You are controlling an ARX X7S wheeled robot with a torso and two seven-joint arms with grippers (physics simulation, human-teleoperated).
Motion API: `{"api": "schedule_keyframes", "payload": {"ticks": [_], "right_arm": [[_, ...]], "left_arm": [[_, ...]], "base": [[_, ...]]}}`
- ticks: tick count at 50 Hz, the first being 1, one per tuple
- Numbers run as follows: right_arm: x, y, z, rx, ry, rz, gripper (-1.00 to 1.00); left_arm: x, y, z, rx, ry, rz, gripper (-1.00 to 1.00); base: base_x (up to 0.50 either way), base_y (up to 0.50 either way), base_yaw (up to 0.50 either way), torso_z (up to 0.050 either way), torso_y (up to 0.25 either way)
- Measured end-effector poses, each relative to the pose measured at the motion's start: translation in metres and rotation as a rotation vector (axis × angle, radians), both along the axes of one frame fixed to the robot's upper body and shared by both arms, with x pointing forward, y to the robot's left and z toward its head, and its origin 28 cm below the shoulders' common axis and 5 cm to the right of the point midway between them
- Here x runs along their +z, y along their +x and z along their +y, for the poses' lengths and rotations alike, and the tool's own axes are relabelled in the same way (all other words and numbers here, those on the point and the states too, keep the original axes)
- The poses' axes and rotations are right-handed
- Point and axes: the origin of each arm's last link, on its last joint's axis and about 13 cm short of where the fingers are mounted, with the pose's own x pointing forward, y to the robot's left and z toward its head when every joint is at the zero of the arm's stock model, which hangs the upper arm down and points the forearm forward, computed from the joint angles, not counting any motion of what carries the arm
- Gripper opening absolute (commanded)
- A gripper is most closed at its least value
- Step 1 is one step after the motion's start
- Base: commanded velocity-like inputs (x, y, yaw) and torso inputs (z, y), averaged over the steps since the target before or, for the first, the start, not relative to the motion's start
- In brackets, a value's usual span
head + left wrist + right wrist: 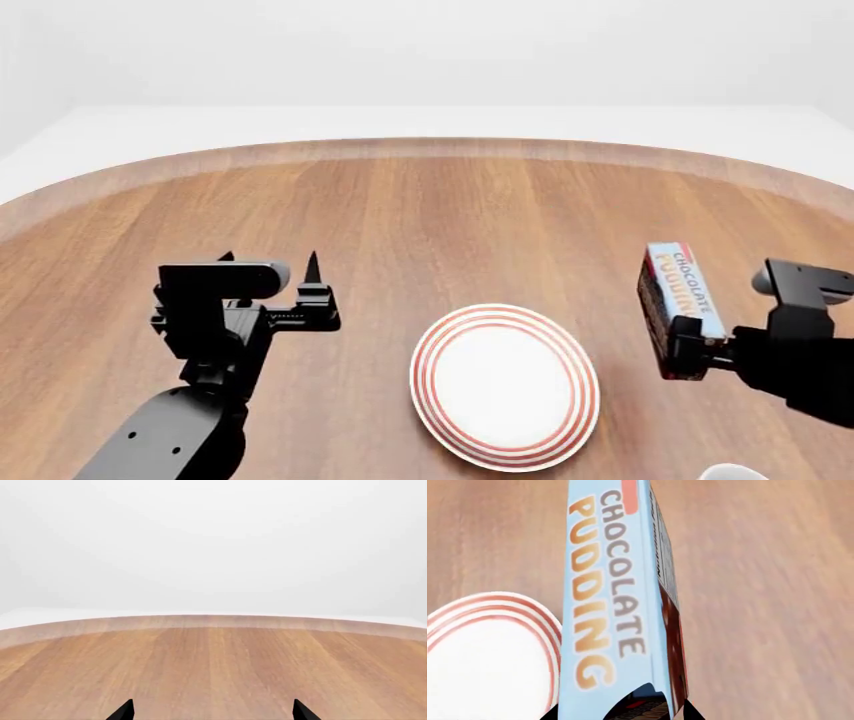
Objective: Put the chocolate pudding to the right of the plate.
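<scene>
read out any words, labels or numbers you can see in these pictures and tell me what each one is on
"CHOCOLATE PUDDING": on the light blue face of the pudding carton, held in the right claw; "CHOCOLATE" is grey-white, "PUDDING" orange.
Fine print on the carton's narrow side: too small and blurred to read.
Plate, table, left claw: no text.
</scene>
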Motion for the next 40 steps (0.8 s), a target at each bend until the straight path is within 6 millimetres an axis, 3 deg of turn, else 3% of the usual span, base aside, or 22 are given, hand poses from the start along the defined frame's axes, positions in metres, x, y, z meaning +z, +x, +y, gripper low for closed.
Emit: {"api": "schedule_keyframes", "payload": {"ticks": [40], "right_arm": [[-0.030,-0.002,-0.005,-0.012,0.024,0.067,-1.00]], "left_arm": [[0.000,0.000,0.000,-0.002,-0.004,0.003,1.00]], "base": [[0.00,0.00,0.00,0.000,0.000]]}}
